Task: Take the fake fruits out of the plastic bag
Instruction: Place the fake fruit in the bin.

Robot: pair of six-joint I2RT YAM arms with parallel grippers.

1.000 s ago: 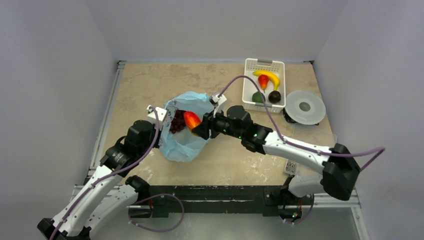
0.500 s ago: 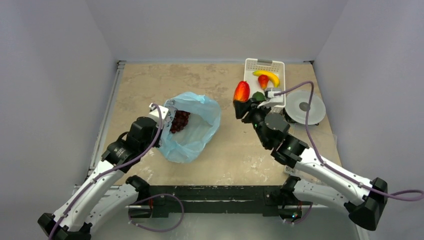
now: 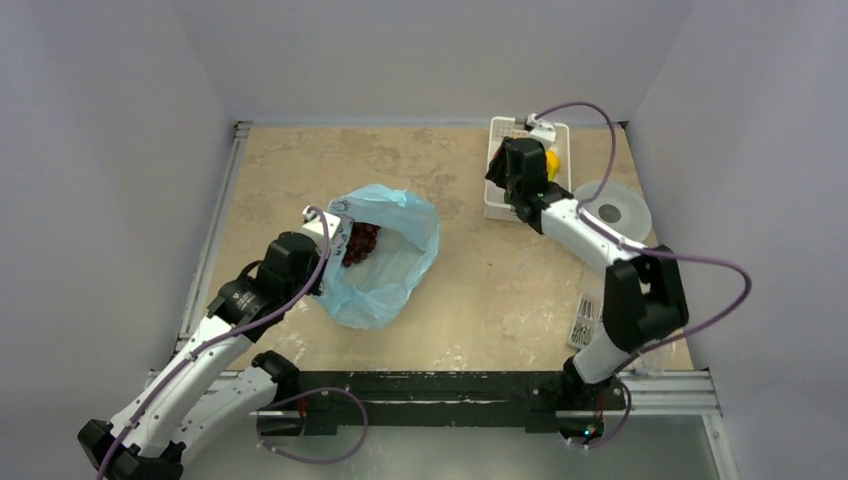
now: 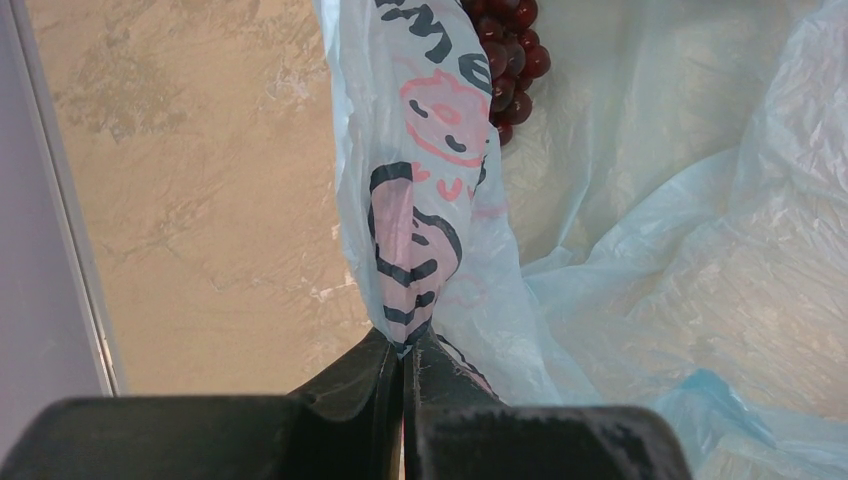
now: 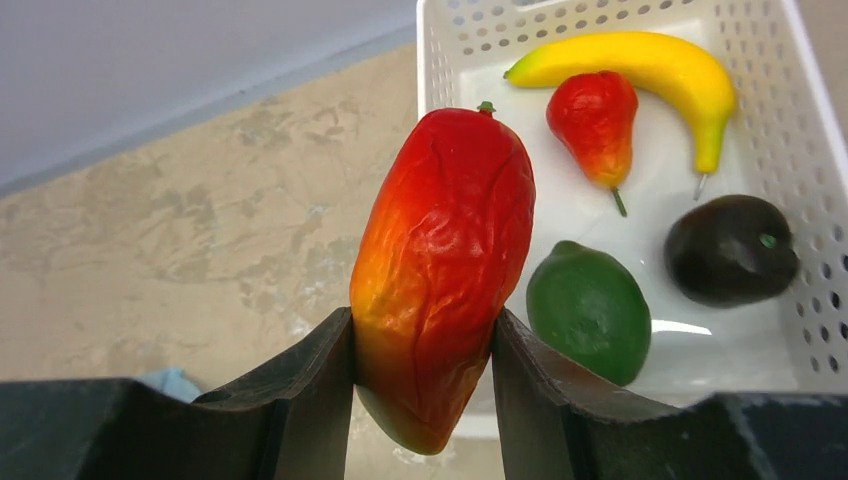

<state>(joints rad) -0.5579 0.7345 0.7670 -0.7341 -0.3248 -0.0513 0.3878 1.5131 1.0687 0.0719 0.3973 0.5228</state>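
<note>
Bag [image 3: 385, 265] left of centre on the table [image 3: 290, 170], with grapes [image 3: 360, 242] inside at its left. Left gripper [image 4: 403, 350] on the bag's left rim. Basket [image 5: 600, 12] far right, disc [image 3: 612, 212] just right of it. In the basket: banana [image 5: 640, 65] at the back, pear [image 5: 593, 115] before it, lime [image 5: 588, 310] nearest. Right gripper [image 5: 420, 330], clasping an oval fruit [image 5: 440, 250], over the basket's left side.

My beige, stone-patterned table [image 3: 480, 290] carries the blue bag [image 3: 385, 265] left of centre, a white basket [image 5: 432, 80] far right, and a round grey disc [image 3: 625, 205] just beside it.

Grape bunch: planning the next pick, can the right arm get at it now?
Probably not yet: right gripper is shut on the red-orange fruit by the basket; grape bunch lies uncovered in the bag.
</note>
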